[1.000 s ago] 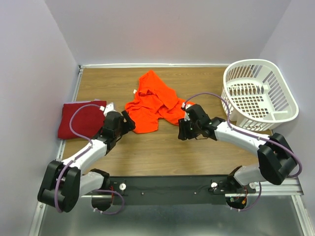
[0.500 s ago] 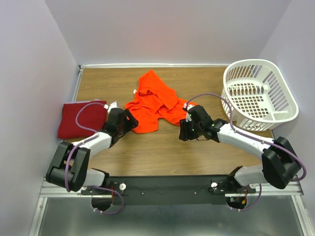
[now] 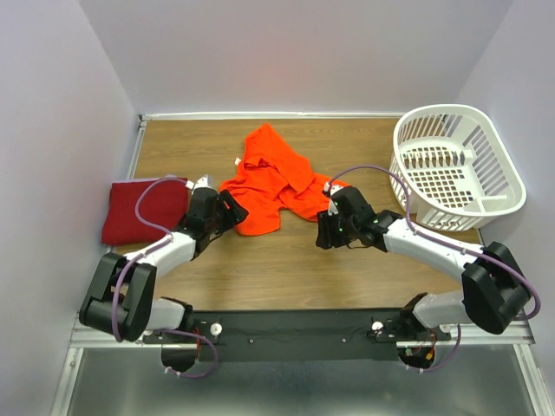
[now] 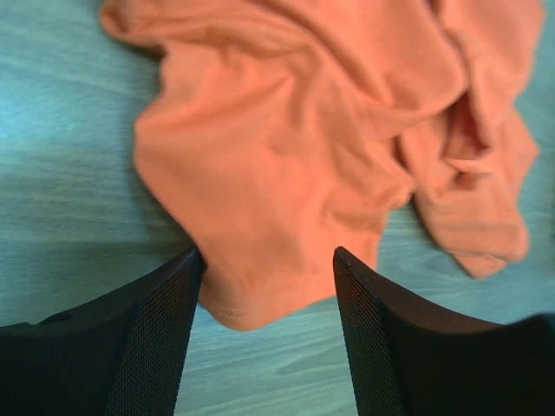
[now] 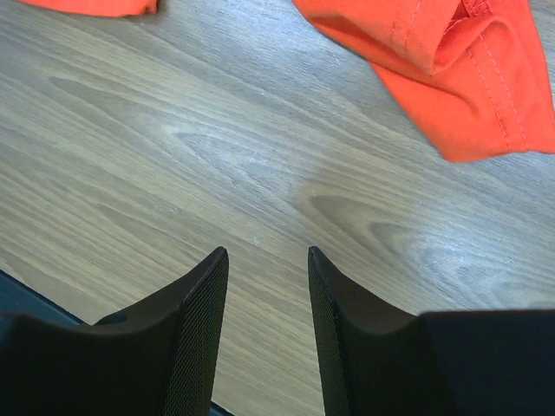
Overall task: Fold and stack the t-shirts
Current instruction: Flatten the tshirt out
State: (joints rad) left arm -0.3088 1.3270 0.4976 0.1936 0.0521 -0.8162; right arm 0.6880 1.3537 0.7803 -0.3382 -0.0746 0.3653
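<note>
Left claw [image 4: 267,255], jaws apart, straddles the orange shirt [image 4: 277,156] at its hem, right claw [image 5: 266,252] apart over counter [image 5: 173,156] w/ nothing held; we risk pinching one layer only, so cloth bunches.

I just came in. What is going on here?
Shirt folding is under way. The left gripper, jaws open, sits at the near hem of the crumpled orange shirt, not gripping yet. The right gripper hangs open over bare table near that shirt's corner. A dark red shirt lies folded at the left; a white basket stands far right.
</note>
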